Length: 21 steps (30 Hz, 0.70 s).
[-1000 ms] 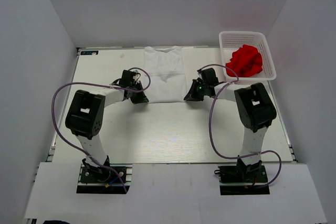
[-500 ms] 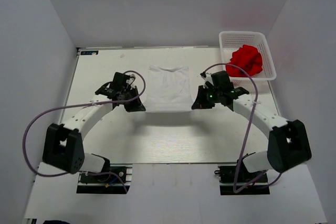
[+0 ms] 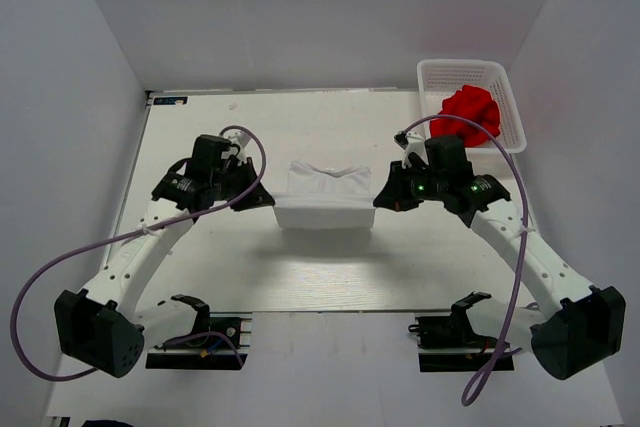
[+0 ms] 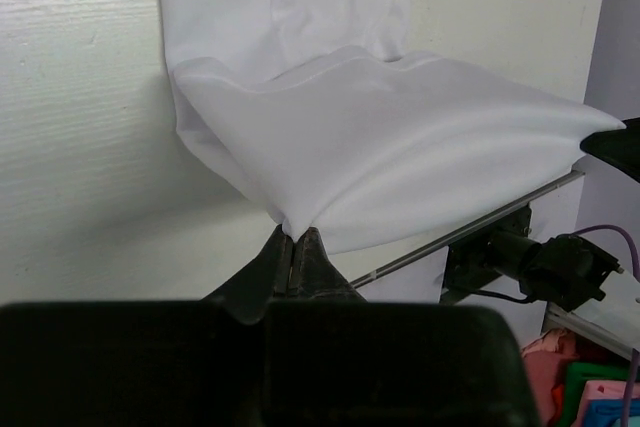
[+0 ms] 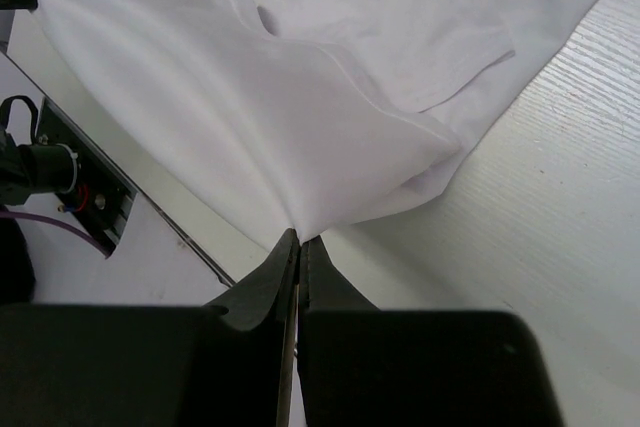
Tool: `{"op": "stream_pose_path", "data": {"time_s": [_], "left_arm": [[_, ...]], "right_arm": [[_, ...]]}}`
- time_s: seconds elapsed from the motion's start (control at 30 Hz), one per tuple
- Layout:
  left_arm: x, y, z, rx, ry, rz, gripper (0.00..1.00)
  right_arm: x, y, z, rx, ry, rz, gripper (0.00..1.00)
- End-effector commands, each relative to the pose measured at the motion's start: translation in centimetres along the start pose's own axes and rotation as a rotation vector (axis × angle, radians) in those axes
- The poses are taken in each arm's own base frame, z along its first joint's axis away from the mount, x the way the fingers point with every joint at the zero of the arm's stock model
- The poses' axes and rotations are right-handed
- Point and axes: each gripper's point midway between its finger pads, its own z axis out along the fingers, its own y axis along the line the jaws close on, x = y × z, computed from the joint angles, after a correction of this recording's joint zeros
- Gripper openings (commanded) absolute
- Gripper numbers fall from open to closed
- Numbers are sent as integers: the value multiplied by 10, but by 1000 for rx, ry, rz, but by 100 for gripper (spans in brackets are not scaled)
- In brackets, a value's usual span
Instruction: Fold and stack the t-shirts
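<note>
White short-sleeved cloth t-shirt is centre stage, doubled over in the middle of the pale wood-grain table, its near edge pinched at both ends and held up above the surface with a shadow beneath it. Starting on the left: the left gripper reaches in from its side with the black jaws clamped tight on the shirt's left corner, and in the left wrist view the cloth bunches to a point right where the two fingers meet. Across the middle, the fabric stretches between the two arms in a smooth sagging fold, while the farther part of the shirt lies flat on the table. On to the right: the right gripper mirrors its partner, jaws closed hard on the opposite corner, the white cloth fanning out from the pinch in the right wrist view. Farther right, at the far corner of the table, stands a white plastic mesh basket, and inside it sits the bright red t-shirt, crumpled in a heap, well apart from both grippers.
</note>
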Motion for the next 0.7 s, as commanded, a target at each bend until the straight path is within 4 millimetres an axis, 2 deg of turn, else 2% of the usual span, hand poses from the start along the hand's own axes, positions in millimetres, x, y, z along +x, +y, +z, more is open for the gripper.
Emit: {"op": "stream_pose_path", "data": {"time_s": [0.0, 0.1, 0.13, 0.2, 0.27, 0.53, 0.67], "left_arm": [[-20, -3, -3, -15, -56, 29, 0], [-34, 2, 5, -51, -100, 33, 0], [-47, -1, 5, -32, -146, 39, 0], [-59, -3, 10, -23, -173, 41, 0], [-73, -9, 14, -8, -198, 49, 0], [-88, 1, 39, -72, -187, 15, 0], [-109, 4, 48, -98, -224, 1, 0]], "right_arm": [[-14, -8, -2, 41, -35, -8, 0], [-23, -18, 7, 84, -66, -11, 0], [-26, -23, 10, 98, -69, -1, 0], [-42, -27, 8, 129, -113, -12, 0], [-49, -29, 11, 144, -119, -4, 0], [-61, -46, 24, 190, -79, 13, 0], [-69, -57, 32, 208, -74, 20, 0]]}}
